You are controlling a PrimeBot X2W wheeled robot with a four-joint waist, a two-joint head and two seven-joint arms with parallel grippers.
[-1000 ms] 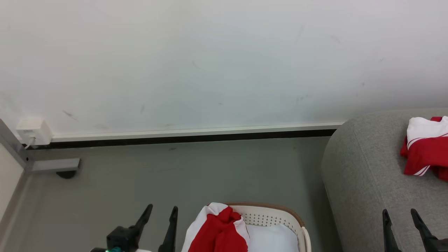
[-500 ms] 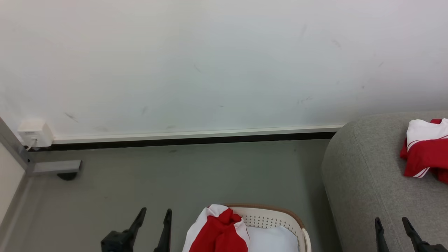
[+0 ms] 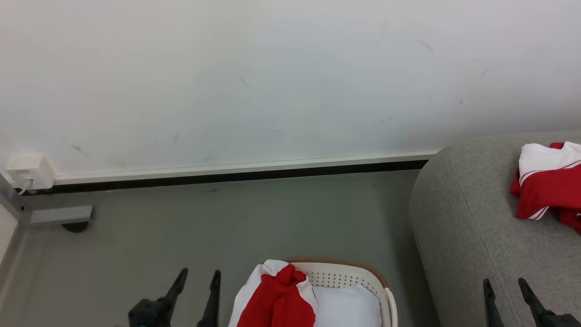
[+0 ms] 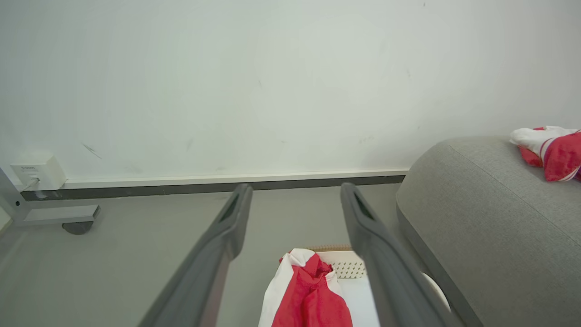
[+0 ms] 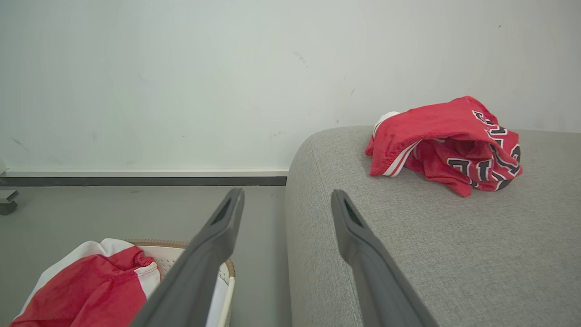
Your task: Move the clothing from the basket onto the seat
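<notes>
Over the last second the whole head view has slid left, wall socket [image 3: 29, 171] and sofa [image 3: 463, 227] together. That is the camera turning, not the things moving. The left gripper [image 3: 199, 274] and right gripper [image 3: 504, 284] now sit lower in the frame, fingers spread wide and holding nothing. One lettered red jersey [image 3: 544, 186] already lies on the sofa at the right edge. A red-and-white garment [image 3: 277, 295] is still draped over the laundry basket [image 3: 345, 262] at bottom centre, beside a white cushion [image 3: 349, 309]. The job looks half done, and that garment is probably next.
</notes>
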